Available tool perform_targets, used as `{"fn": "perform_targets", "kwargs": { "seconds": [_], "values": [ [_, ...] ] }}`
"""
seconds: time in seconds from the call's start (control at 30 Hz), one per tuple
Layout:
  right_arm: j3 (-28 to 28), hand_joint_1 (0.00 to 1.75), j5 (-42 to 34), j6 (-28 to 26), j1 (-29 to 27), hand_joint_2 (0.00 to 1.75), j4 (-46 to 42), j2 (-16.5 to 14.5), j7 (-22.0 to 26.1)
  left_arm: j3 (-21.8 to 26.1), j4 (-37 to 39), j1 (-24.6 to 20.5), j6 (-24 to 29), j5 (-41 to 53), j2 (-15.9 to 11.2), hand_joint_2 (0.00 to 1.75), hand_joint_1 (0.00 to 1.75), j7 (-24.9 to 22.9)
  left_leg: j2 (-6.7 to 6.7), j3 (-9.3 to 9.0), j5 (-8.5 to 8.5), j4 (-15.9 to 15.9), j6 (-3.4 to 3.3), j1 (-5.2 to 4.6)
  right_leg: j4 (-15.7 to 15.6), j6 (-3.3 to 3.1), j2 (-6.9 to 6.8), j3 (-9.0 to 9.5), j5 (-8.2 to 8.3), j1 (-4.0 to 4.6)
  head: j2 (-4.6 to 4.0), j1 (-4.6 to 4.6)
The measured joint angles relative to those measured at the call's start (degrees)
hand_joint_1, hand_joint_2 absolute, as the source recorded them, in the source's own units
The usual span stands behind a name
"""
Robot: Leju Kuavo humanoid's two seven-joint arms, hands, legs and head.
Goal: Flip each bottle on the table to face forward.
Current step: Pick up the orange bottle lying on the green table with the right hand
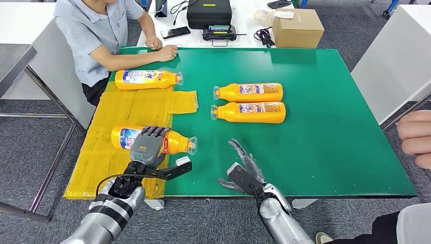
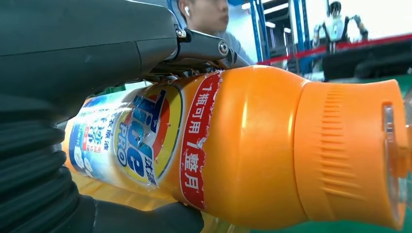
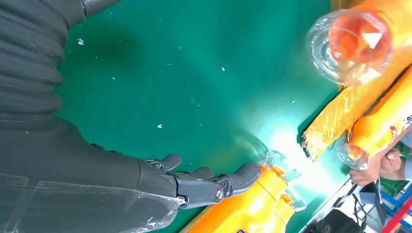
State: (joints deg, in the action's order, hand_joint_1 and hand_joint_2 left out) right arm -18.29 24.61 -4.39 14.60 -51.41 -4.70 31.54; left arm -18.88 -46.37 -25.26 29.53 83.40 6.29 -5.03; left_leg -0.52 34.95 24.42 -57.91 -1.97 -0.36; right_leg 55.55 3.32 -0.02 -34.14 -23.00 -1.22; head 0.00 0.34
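Four orange detergent bottles are on their sides. My left hand (image 1: 148, 145) grips the nearest bottle (image 1: 175, 142) above the yellow mat (image 1: 132, 109), fingers over its label (image 2: 145, 141) and thumb beneath; its clear cap points right. Another bottle (image 1: 147, 79) lies at the mat's far end. Two more bottles (image 1: 251, 92) (image 1: 252, 112) lie side by side on the green mat (image 1: 330, 127), caps to the left. My right hand (image 1: 245, 171) hovers open over the green mat near the front edge, holding nothing; its fingers (image 3: 204, 184) point toward a bottle's cap (image 3: 277, 167).
A seated person rests a hand (image 1: 165, 52) on the table's far left corner. Another person's hand (image 1: 417, 137) reaches in at the right edge. A cardboard box (image 1: 297, 28), a black case (image 1: 209, 12) and a phone (image 1: 175, 32) sit beyond the mat.
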Motion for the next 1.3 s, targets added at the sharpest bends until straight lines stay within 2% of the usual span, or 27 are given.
{"fn": "perform_targets", "kwargs": {
  "seconds": [0.27,0.3,0.4,0.43,0.5,0.67,1.07,1.17,1.3],
  "values": [
    [0.53,0.00,0.01,0.32,0.00,1.75,0.00,-0.15,0.00,-0.21,4.22,-1.95,-1.27,-0.21,-0.38,1.75,1.74,-0.33,-0.01,0.02,0.00,0.00,0.00,-0.01,0.00,0.01,0.00,-0.01,0.00,-0.01,0.00,0.01],
    [0.55,0.00,0.02,0.40,0.00,1.75,0.00,-0.15,0.01,-0.27,4.75,-2.27,-1.78,-0.24,-0.39,1.75,1.60,-0.60,-0.01,0.03,0.00,0.00,0.00,-0.01,0.00,0.01,0.00,-0.01,0.00,-0.01,0.00,0.00],
    [0.58,0.00,0.13,0.74,0.02,1.75,0.00,-0.15,0.06,-0.57,6.80,-3.53,-2.75,-0.34,-0.41,1.75,0.41,-1.36,-0.01,0.02,0.00,0.00,0.00,-0.01,0.00,0.01,0.00,0.00,0.00,-0.01,0.00,0.00],
    [0.59,0.00,0.17,0.84,0.02,1.75,0.00,-0.18,0.09,-0.71,7.61,-3.99,-3.08,-0.44,-0.41,1.75,0.11,-1.56,-0.01,0.02,0.00,0.00,0.00,-0.01,0.00,0.01,0.00,0.00,0.00,-0.01,0.00,0.00],
    [0.62,0.00,0.35,0.94,0.03,1.75,0.00,-0.23,0.14,-0.96,9.31,-4.96,-4.61,-0.79,-0.40,1.75,0.00,-1.88,0.00,0.00,0.00,0.00,0.00,-0.01,0.00,0.00,0.00,0.01,0.00,-0.01,0.00,0.00],
    [0.76,0.00,0.61,1.19,0.13,1.75,0.00,-0.32,0.20,-1.14,12.80,-7.53,-8.73,-2.10,-0.37,1.75,0.00,-1.90,-0.01,-0.13,0.00,0.00,0.00,0.00,0.01,0.00,0.00,0.16,0.00,0.00,0.00,0.01],
    [1.34,0.00,0.96,1.50,0.86,1.75,0.52,-0.45,0.64,-1.13,17.50,-10.40,-9.40,-4.73,-0.31,1.75,0.00,-0.23,-0.01,-0.40,-0.01,0.01,0.00,0.00,0.00,0.00,-0.01,0.43,0.01,0.00,0.00,0.01],
    [1.65,0.00,1.05,1.40,0.86,1.75,0.61,-0.45,0.80,-1.11,17.75,-10.11,-6.33,-4.96,-0.28,1.75,0.00,0.18,0.00,-0.40,-0.01,0.01,0.00,0.00,0.00,0.00,0.00,0.42,0.01,0.00,0.00,0.01],
    [2.23,0.00,1.06,0.52,0.45,1.75,0.70,-0.39,1.04,-1.03,15.09,-6.58,5.80,-6.75,-0.10,1.75,0.00,4.86,0.00,-0.36,-0.01,0.00,0.00,0.00,0.00,0.00,0.00,0.35,0.01,0.00,0.00,0.01]
  ]
}}
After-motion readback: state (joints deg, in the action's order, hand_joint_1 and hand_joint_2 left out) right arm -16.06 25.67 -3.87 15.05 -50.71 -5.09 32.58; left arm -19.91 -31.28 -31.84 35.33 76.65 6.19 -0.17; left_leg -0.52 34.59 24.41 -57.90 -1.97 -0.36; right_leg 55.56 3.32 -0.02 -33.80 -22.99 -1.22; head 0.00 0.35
